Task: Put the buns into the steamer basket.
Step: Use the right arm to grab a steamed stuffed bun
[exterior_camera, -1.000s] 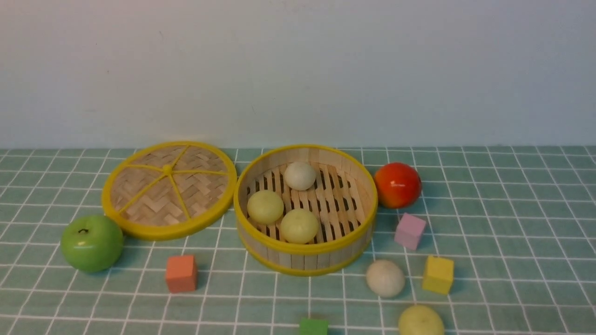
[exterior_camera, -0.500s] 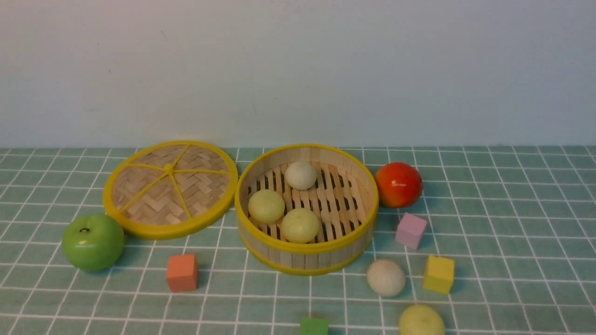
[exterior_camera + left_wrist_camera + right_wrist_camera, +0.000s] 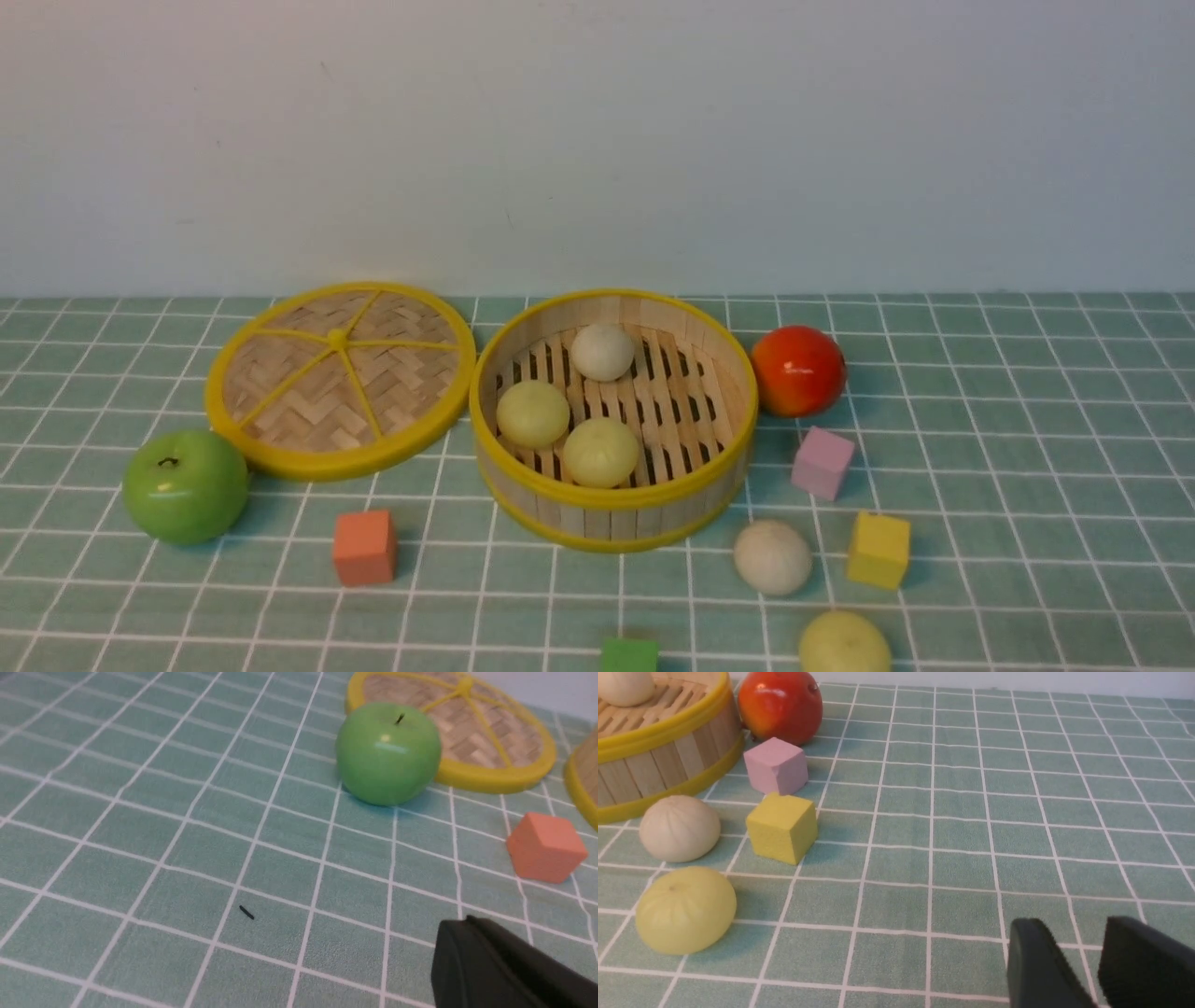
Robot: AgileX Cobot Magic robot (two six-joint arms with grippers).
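The steamer basket (image 3: 611, 511) stands mid-table and holds three buns: an off-white one (image 3: 602, 352) at the back and two pale yellow-green ones (image 3: 532, 413) (image 3: 600, 452). On the cloth in front of the basket's right side lie an off-white bun (image 3: 772, 557) (image 3: 679, 828) and a yellow-green bun (image 3: 844, 643) (image 3: 685, 910). Neither arm shows in the front view. My left gripper (image 3: 460, 926) is shut and empty over bare cloth, short of the green apple. My right gripper (image 3: 1078, 933) is open and empty, well to the side of the two loose buns.
The basket's woven lid (image 3: 340, 378) lies left of it. A green apple (image 3: 185, 486) and an orange cube (image 3: 363, 547) sit front left. A red-orange fruit (image 3: 797, 371), pink cube (image 3: 822, 462) and yellow cube (image 3: 878, 550) sit right. A green cube (image 3: 628, 654) is at the front edge.
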